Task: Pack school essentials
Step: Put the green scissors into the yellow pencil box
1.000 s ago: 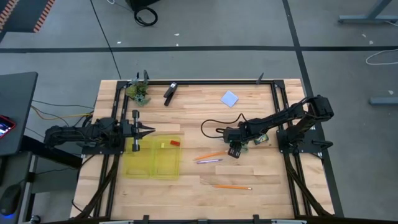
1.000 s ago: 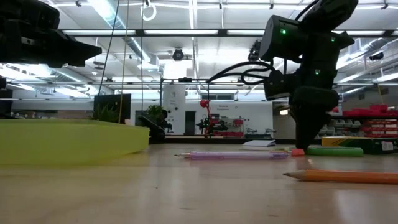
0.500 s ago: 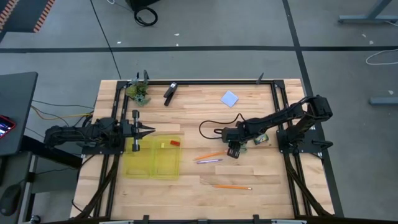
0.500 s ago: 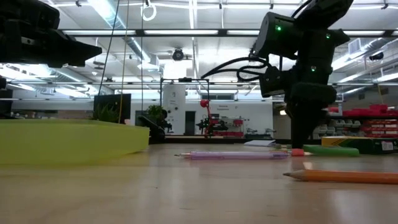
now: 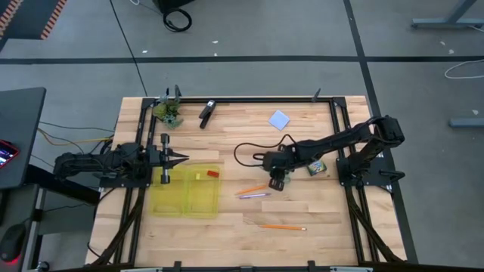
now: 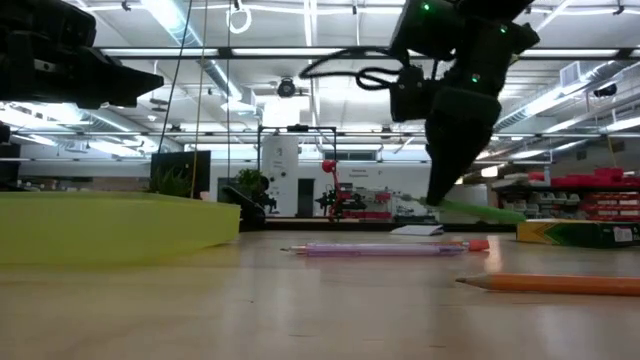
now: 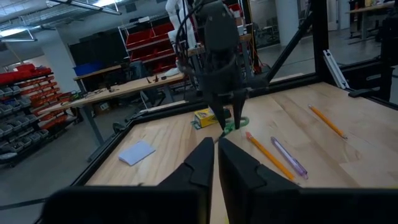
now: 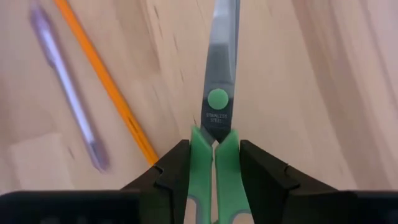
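Observation:
My right gripper (image 5: 276, 181) is shut on the green-handled scissors (image 8: 217, 106) above the table's middle, just beyond an orange pencil (image 5: 255, 189) and the purple pen (image 5: 255, 196). A second orange pencil (image 5: 283, 227) lies near the near edge. The pale blue notepad (image 5: 280, 119) lies flat toward the far edge. The yellow crayon box (image 5: 315, 168) sits by the right arm. A small red eraser (image 5: 213, 173) lies in the yellow tray (image 5: 185, 198). My left gripper (image 5: 184, 159) is shut and waits over the tray's far rim. My right gripper pinches the scissors between its two fingers at the green handle shanks (image 8: 214, 149), just behind the pivot. The fingers (image 6: 447, 185) come from above, pointing down. The scissors are lifted clear of the table and tilted, the green handle end (image 6: 490, 213) sticking out to one side.
A black oblong tool (image 5: 206, 112) and a green leafy clump (image 5: 168, 112) sit near the far left corner. A black frame rail (image 5: 265, 99) runs along the far edge. Bare wood lies between the tray and the pencils.
My right gripper has moved toward the table's left and risen, keeping shut on the scissors. The scissors, which lay on the table a second ago, are now lifted clear and tilted. The left arm has kept still.

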